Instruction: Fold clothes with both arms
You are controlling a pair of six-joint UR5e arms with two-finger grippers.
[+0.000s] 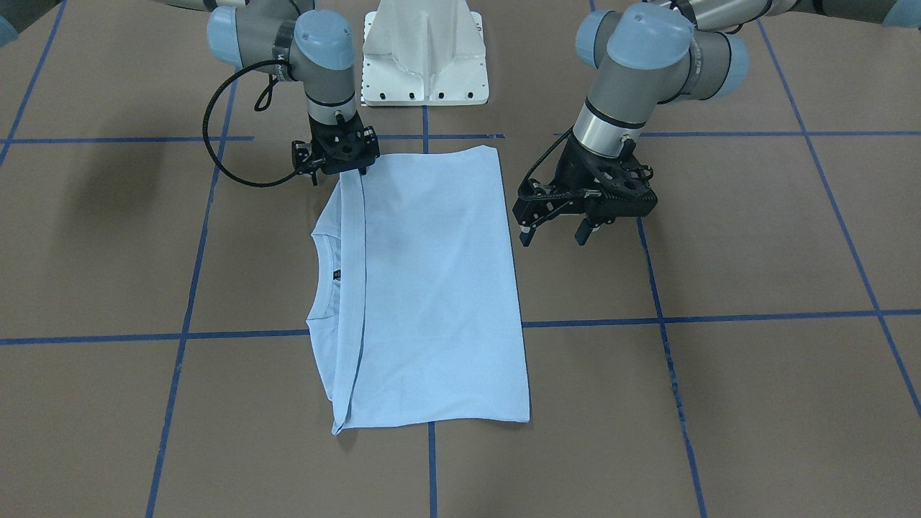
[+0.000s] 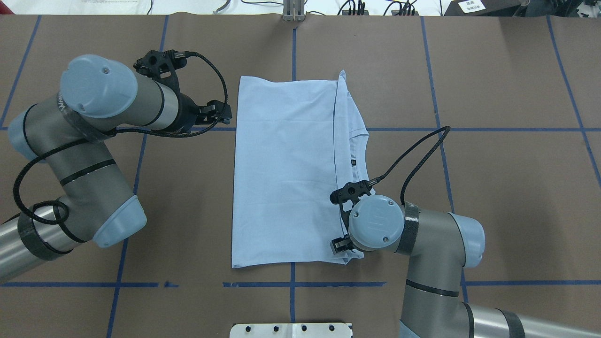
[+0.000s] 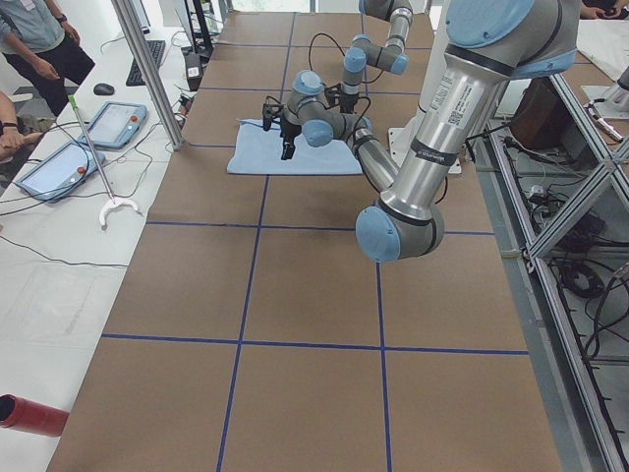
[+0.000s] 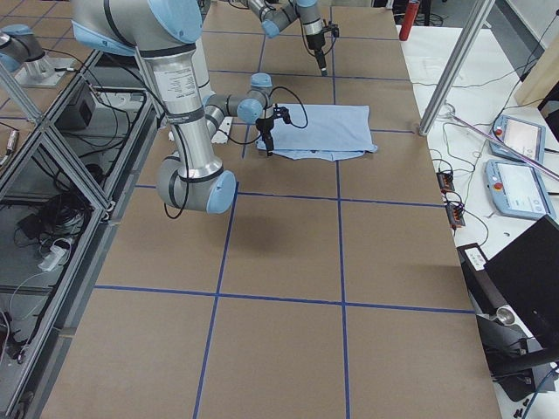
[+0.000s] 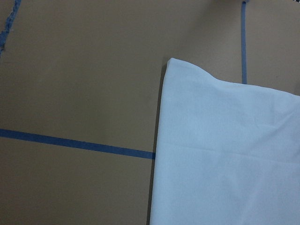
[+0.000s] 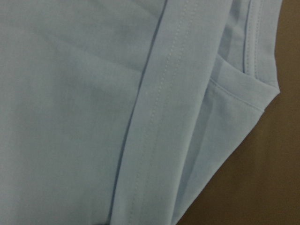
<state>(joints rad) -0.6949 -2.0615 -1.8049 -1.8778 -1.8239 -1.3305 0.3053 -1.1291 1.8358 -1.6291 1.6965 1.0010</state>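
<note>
The light blue T-shirt lies flat on the brown table, folded into a tall rectangle, and shows in the overhead view too. Its hem edge lies over the collar side, where the neck label shows. The chest print is hidden. My left gripper is open and empty, hovering just beside the shirt's folded long edge; overhead it stands left of the shirt. My right gripper points straight down at the shirt's corner nearest the robot, jaws apart. The right wrist view shows the hem band close up.
The white pedestal base stands at the robot's side of the table. Blue tape lines grid the brown surface. In the exterior left view, operators and control tablets are beyond the table's far long edge.
</note>
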